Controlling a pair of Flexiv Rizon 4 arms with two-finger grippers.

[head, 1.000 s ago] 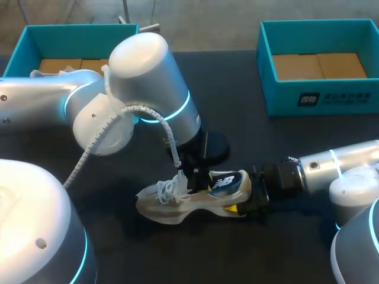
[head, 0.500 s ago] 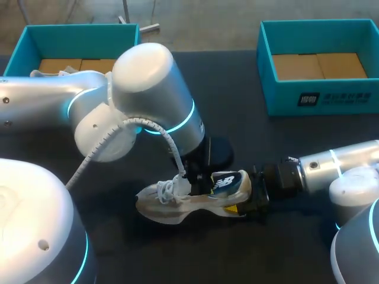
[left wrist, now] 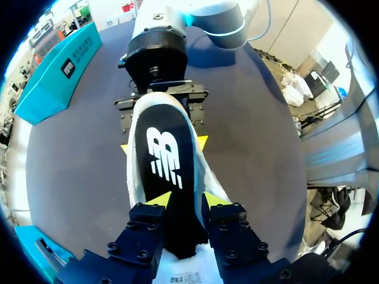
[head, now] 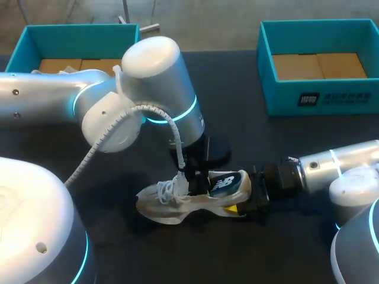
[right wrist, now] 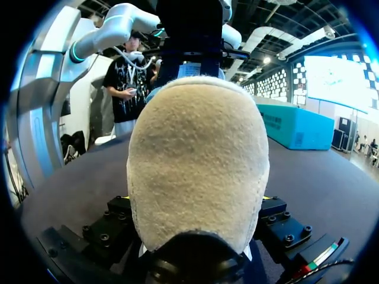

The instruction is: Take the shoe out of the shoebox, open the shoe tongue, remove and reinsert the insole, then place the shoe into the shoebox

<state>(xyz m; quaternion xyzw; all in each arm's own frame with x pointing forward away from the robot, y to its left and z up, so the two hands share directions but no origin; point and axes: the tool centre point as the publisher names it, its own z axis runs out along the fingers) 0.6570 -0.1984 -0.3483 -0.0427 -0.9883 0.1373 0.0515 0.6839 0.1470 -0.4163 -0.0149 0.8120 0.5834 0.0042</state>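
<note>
Left pincer (left wrist: 186, 199) pointing down, part open at the shoe's opening; right pincer (head: 244, 199) level (gripping shoe (head: 172, 205) by heel).

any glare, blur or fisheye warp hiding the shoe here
Head view: even light, soft sheen on the left arm, which covers part of the shoe. Left wrist view: fisheye bends the table edge; the insole between the jaws is crisp. Right wrist view: the shoe's heel fills the frame, its texture clear.
</note>
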